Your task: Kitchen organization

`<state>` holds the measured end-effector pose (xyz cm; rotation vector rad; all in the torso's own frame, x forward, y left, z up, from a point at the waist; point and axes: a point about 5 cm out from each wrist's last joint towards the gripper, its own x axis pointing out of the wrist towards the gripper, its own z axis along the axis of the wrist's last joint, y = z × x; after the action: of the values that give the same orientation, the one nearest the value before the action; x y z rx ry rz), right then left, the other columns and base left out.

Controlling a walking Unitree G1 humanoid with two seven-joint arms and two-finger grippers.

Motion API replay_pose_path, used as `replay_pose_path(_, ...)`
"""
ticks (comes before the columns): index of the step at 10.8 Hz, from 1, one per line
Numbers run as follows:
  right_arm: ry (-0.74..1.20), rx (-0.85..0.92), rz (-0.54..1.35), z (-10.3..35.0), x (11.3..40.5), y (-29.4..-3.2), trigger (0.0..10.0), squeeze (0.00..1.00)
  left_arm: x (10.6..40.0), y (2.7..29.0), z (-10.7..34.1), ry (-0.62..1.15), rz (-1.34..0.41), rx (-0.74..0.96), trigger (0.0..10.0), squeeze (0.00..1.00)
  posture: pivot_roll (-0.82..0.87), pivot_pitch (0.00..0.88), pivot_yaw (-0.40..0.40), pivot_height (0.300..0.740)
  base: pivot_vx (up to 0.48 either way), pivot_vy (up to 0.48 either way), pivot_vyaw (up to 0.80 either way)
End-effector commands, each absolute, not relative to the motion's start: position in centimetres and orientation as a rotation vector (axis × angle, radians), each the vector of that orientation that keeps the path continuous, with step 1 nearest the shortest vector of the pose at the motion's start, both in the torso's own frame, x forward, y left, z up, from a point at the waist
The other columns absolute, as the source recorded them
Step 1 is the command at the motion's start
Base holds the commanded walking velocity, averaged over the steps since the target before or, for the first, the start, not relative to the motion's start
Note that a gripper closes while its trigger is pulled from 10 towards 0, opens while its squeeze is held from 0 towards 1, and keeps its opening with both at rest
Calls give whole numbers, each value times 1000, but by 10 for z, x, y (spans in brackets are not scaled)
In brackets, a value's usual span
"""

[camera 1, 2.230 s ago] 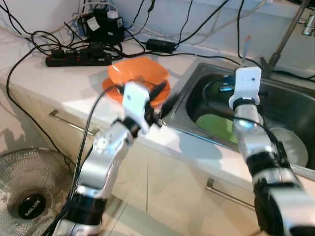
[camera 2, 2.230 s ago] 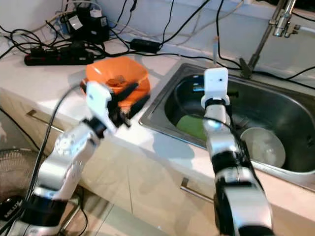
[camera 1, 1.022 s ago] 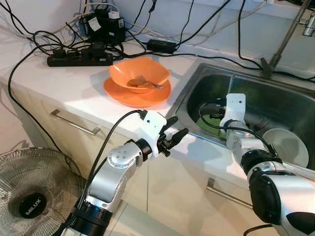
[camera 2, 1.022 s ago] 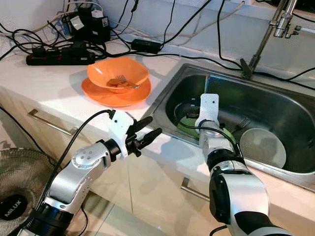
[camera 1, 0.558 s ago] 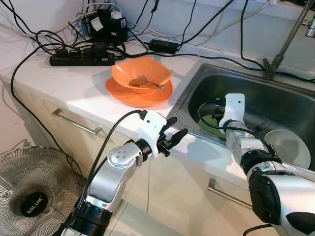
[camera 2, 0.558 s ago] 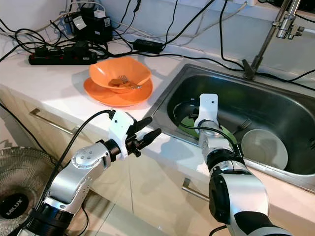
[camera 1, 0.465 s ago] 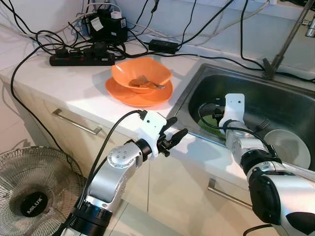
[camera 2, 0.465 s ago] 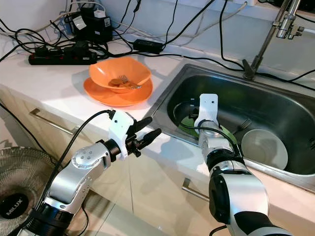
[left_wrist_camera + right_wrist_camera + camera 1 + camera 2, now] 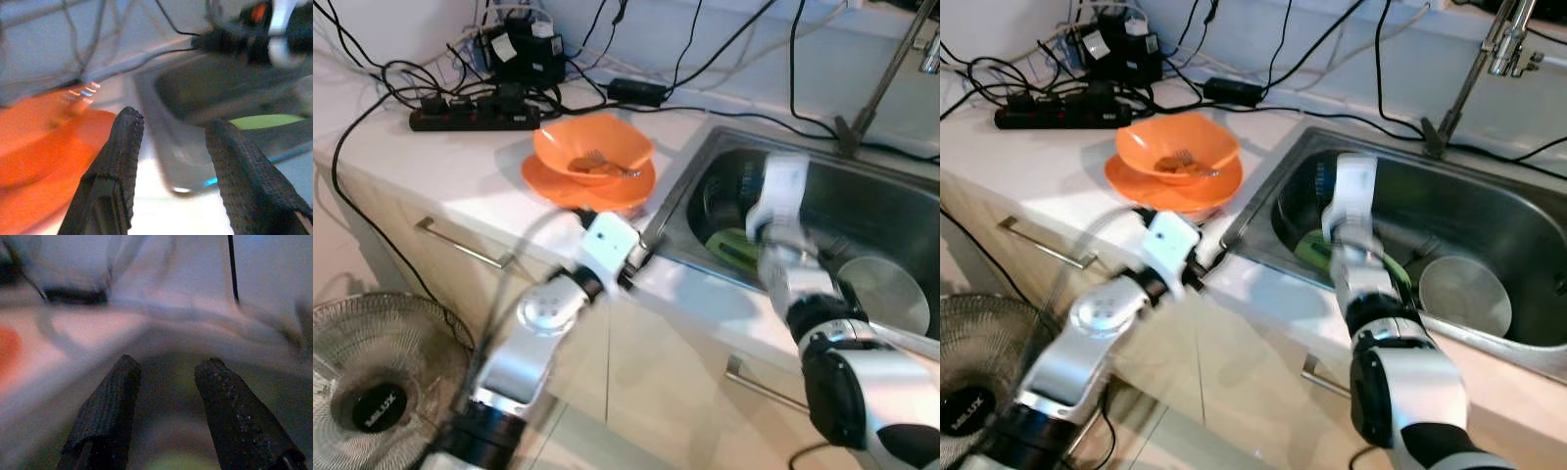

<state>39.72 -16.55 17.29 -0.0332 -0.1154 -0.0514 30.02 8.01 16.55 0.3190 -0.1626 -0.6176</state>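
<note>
Both grippers, left [image 9: 173,142] and right [image 9: 166,382], hold fingers parted, empty, the left near a fork-holding orange bowl [image 9: 593,149], the right over the sink.

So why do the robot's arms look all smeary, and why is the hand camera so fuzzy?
Left eye view: both silver arms are streaked with motion blur, while the orange bowl and sink stay sharp. Left wrist view: the black fingers are crisp, the counter behind smeared. Right wrist view: dim, purplish and soft beyond its fingers.
</note>
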Motion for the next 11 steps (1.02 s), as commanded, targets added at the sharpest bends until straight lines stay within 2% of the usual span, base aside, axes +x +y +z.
replay_pose_path(1, -171, -43, -40, 176, 394, -163, 10000, 0, 300, 78, 171, -157, -594, 305, 10000, 0, 243, 0, -61, 740, 0, 0, 0)
replay_pose_path(5, -423, -36, 2, 181, 360, -149, 10000, 0, 293, 93, 183, -342, -457, 369, 10000, 0, 213, 17, -49, 740, 0, 0, 0)
replay_pose_path(7, -366, -47, -6, 166, 352, -146, 10000, 0, 297, 96, 184, -351, -431, 475, 10000, 0, 211, 32, -47, 740, 0, 0, 0)
replay_pose_path(11, -340, -43, -9, 167, 350, -142, 10000, 0, 311, 99, 185, -338, -427, 675, 10000, 0, 211, 40, -46, 740, 0, 0, 0)
